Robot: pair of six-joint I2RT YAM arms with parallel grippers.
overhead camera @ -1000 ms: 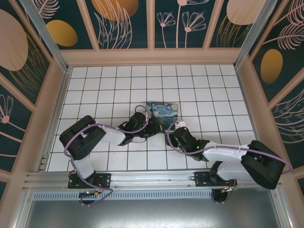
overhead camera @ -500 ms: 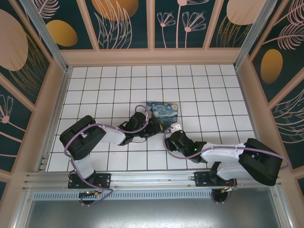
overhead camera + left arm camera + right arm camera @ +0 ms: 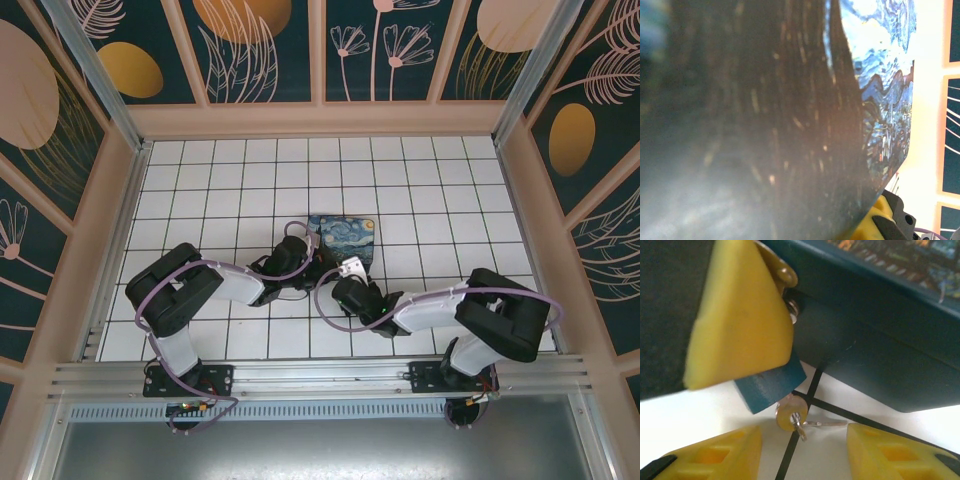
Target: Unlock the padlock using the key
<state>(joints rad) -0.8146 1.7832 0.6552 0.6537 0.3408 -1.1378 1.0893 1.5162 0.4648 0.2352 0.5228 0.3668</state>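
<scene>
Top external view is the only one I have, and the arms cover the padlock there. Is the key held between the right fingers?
Observer: Not gripped. In the right wrist view the right gripper is open, and the key lies just ahead of its fingers, touching neither.
Operator: Where is the padlock then?
Observer: Directly above the key, against the side of the starry box, with a yellow left finger lying on its blue body.
</scene>
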